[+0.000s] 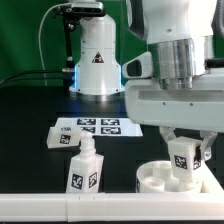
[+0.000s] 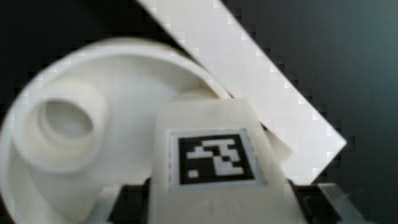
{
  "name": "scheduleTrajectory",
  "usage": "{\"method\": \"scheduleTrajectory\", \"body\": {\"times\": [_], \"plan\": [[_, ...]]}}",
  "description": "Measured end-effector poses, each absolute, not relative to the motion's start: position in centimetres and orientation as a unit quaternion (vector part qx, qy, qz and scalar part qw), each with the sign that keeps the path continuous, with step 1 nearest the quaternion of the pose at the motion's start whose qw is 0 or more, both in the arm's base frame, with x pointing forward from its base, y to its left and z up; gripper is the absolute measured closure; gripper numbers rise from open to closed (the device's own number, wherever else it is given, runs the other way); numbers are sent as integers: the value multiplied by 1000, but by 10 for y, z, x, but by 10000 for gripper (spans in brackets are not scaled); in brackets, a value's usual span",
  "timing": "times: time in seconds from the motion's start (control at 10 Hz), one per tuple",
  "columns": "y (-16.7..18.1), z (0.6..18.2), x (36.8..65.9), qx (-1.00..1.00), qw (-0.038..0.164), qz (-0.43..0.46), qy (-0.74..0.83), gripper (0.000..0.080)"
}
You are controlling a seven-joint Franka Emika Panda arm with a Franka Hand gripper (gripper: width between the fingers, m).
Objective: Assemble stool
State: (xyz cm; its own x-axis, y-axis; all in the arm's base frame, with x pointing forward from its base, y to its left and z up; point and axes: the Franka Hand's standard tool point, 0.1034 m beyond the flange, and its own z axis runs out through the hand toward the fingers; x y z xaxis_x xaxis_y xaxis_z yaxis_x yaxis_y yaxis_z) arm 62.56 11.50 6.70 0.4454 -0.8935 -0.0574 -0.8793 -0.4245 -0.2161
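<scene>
My pincer [image 1: 184, 156] is clenched on a tagged stool leg [image 2: 217, 152], upright over the round seat [image 1: 150, 181] at the exterior view's right (a second leg [image 1: 82, 168] stands apart on the black surface [image 1: 30, 120]).

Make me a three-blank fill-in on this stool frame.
1. The gripper holds a tagged leg over the round white ___.
2. The other leg stands ___ on the table.
3. In the wrist view, the socket beside the held leg is ___.
Missing: seat; upright; empty.
</scene>
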Motion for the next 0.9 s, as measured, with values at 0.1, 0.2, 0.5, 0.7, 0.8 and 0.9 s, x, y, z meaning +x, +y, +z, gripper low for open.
{"method": "scheduleTrajectory", "body": {"times": [0.1, 0.2, 0.5, 0.7, 0.8, 0.9], "plan": [[114, 67, 625, -803, 119, -38, 582, 463], [114, 67, 624, -791, 124, -36, 598, 463], [115, 68, 625, -699, 145, -15, 700, 462], [122, 69, 627, -557, 167, 17, 814, 463], [127, 69, 627, -473, 170, 36, 864, 463], [127, 71, 628, -419, 176, 41, 890, 463]]}}
